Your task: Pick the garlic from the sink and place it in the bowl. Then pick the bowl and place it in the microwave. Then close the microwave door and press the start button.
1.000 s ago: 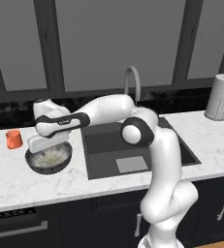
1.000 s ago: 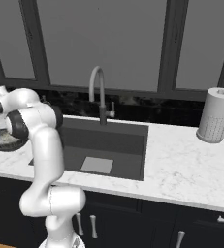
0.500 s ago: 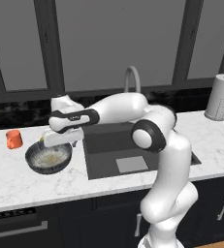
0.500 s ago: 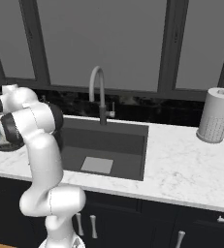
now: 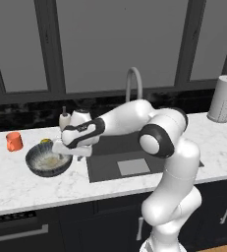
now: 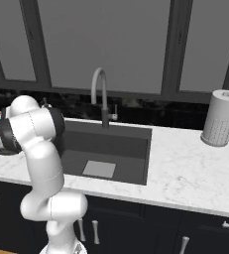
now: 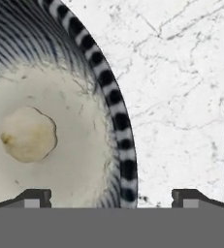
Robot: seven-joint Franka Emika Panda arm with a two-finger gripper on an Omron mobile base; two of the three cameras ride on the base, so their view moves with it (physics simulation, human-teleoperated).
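The bowl (image 5: 41,165) stands on the white marble counter left of the sink (image 5: 110,165), and the garlic (image 5: 50,160) lies in its middle. In the hand view the pale garlic (image 7: 28,134) rests on the speckled inside, with the striped rim of the bowl (image 7: 118,121) running down between my fingers. My gripper (image 5: 63,151) hangs open at the bowl's right rim, one fingertip over the inside and one over the counter. The open gripper (image 7: 111,198) holds nothing. The microwave is out of view.
An orange mug (image 5: 14,141) and a small yellow-green fruit (image 5: 45,141) sit behind the bowl. A soap bottle (image 5: 64,119) stands at the wall. The faucet (image 6: 98,92) rises behind the sink (image 6: 126,144). A paper towel roll (image 6: 219,119) stands far right.
My jaws have spread wider. The hand has shifted from above the bowl's middle toward its right rim and come lower. The garlic stays in the bowl.
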